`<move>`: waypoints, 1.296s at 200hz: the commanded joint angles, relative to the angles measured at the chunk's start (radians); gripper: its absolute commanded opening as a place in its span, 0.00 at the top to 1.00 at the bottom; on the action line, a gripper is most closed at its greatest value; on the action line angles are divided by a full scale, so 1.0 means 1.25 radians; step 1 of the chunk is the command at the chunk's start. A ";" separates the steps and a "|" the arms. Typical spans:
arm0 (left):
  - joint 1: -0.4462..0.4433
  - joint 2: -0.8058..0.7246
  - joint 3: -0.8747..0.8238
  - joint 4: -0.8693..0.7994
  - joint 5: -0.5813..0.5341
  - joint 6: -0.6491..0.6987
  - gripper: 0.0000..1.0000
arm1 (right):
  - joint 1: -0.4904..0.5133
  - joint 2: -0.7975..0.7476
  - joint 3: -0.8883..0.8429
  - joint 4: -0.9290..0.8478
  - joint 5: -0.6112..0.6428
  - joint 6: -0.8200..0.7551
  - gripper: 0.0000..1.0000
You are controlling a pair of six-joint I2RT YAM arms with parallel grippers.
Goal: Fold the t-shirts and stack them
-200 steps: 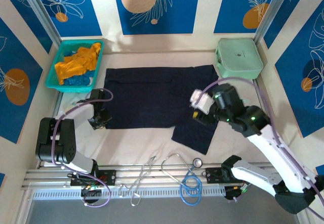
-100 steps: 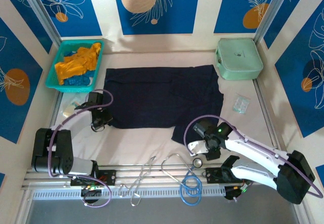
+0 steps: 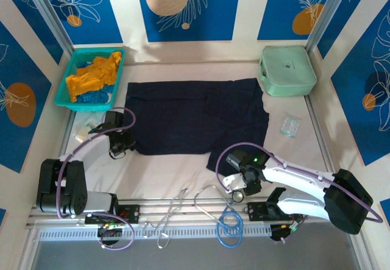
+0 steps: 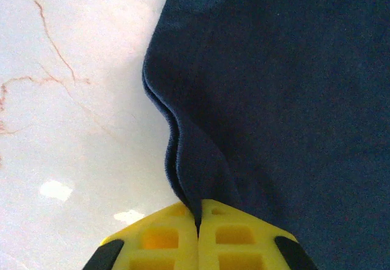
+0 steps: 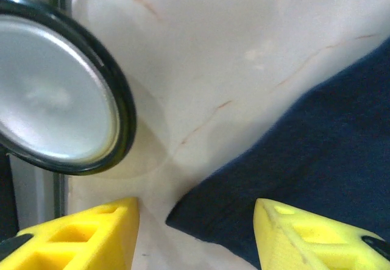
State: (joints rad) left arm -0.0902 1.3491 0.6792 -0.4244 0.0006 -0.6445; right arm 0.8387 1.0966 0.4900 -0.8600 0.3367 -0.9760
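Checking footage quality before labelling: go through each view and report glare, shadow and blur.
Top external: evenly lit and sharp. Left wrist: navy t-shirt crisp, with a soft shadow along its edge and bright glare spots on the table. Right wrist: stethoscope disc very close and blurred, its metal face washed out; the navy t-shirt is soft-edged there.

The left gripper (image 4: 198, 224) is sitting at the bottom edge, its two yellow moulded fingers (image 4: 158, 239) pressing flat together with no gap, and they're pinching the edge of the dark navy soft cloth t-shirt (image 4: 292, 87). The hem is showing doubled layers and is curving up in a ridge from the pinch toward the upper left. The shirt is covering the right side, lying on the pale glossy marble-patterned table (image 4: 67, 130), which is showing thin reddish veins and catching glare at left.
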 commanded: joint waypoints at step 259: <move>-0.005 -0.316 -0.082 -0.260 -0.034 -0.011 1.00 | 0.123 -0.329 0.151 -0.312 0.299 0.348 1.00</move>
State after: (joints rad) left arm -0.0902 1.0092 0.5877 -0.6231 -0.0113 -0.6334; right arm 0.9478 0.7345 0.6491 -1.1278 0.6239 -0.6727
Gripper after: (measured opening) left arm 0.061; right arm 0.042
